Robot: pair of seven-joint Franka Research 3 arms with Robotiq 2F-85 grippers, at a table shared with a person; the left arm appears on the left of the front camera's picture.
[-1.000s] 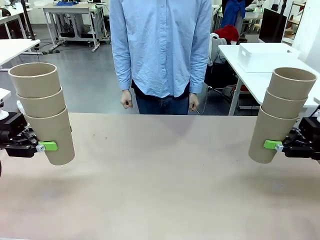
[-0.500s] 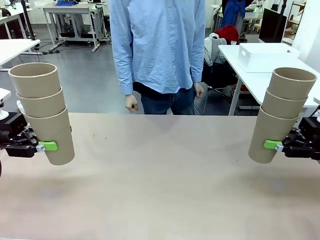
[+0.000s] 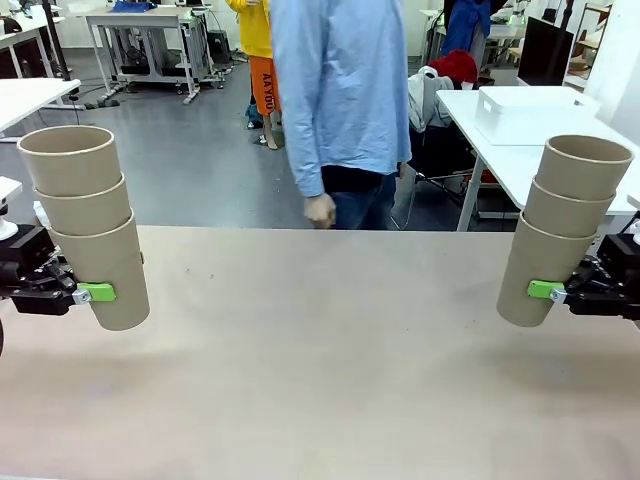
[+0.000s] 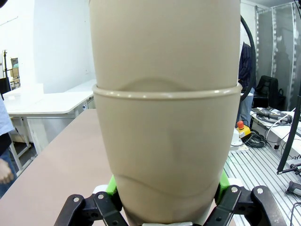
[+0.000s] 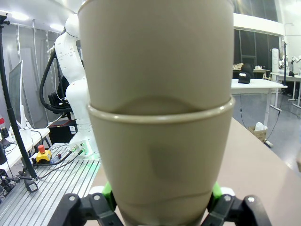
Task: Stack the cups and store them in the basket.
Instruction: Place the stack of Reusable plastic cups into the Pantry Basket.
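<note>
While both arms hover over the table (image 3: 320, 370): each carries three nested paper cups clear of the tabletop, at opposite sides and well apart.
Left gripper (image 3: 105, 292): jaws pinching the bottom cup of the left stack (image 3: 85, 215) low on its wall, with green pads (image 4: 111, 187) pressed on either side.
Right gripper (image 3: 540, 290): jaws clamped the same way on the bottom cup of the right stack (image 3: 560, 225).
Step in hand: probably joining the two stacks into one before storing.
Doing it well: both stacks lean outward at the top, so one likely needs righting. The other should then be lined up over its mouth and lowered straight. A light squeeze seems wise, since paper walls dent.
Cups: mouths up, each seated in the one below, rolled rims showing as rings. The top cups appear empty as far as their rims reveal.
Basket (image 3: 525, 112): a white bin on a side table beyond the right stack, far from both grippers. Its contents cannot be seen.
Person (image 3: 345, 100): stands side-on at the far edge, one hand (image 3: 320, 210) hanging empty.
</note>
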